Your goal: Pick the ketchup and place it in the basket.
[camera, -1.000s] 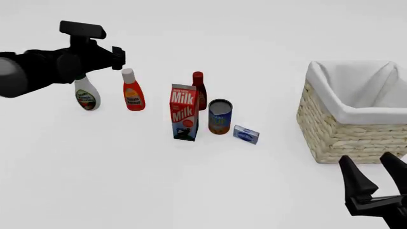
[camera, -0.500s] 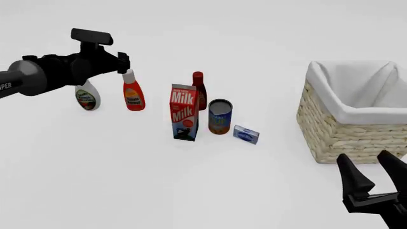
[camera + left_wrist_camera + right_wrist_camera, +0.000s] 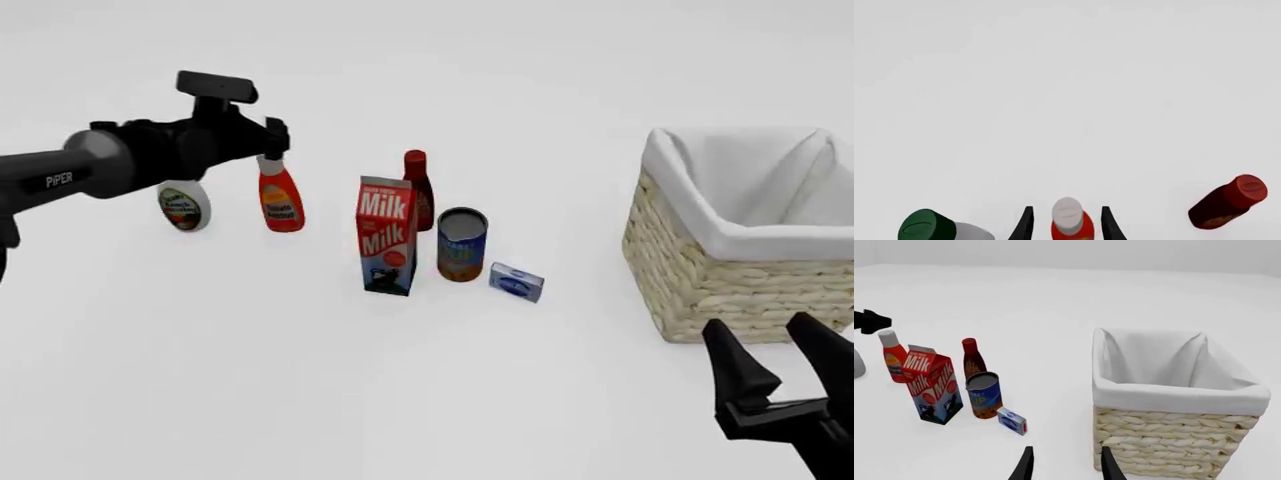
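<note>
My left gripper (image 3: 271, 140) sits spread open directly over the bright red squeeze ketchup bottle with the white cap and orange-yellow label (image 3: 279, 200); in the left wrist view its 2 black fingers (image 3: 1023, 227) flank the white cap without touching it. The bottle stands upright on the white worktop (image 3: 267, 380), just beside the white bottle with the green cap (image 3: 182, 207) and left of the red-and-white milk carton (image 3: 386, 236). Behind the carton I see the slimmer dark red bottle (image 3: 418, 189), then a blue-and-orange tin can (image 3: 462, 244) and a small blue box (image 3: 517, 282). The large woven tan wicker basket with white cloth lining (image 3: 721, 280) stands well apart at the right. My right gripper (image 3: 781, 365) hangs open near the basket's front corner, holding nothing.
</note>
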